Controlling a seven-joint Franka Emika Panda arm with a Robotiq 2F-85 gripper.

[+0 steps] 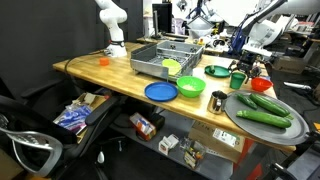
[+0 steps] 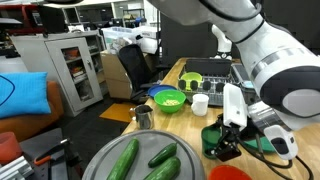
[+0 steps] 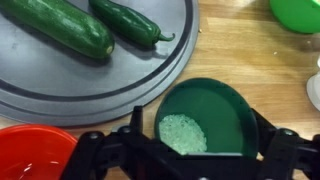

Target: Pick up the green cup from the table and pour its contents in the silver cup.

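Tool (image 3: 198,138) first: its two fingers sit one on each side of the green cup (image 3: 215,105), opened wide, so the cup is not clamped. The cup stands on the counter (image 3: 230,50). It is upright, with pale grains (image 3: 183,133) lying in the bottom. The silver cup (image 1: 219,101) stands apart from the tool, close to the counter's edge, between the lime-green bowl (image 1: 190,88) and the cucumber tray (image 1: 243,124). I judge the carry must run that way.

Glossy white rounded arm (image 2: 262,50), grey joint bands, matte black fingers (image 3: 128,148).
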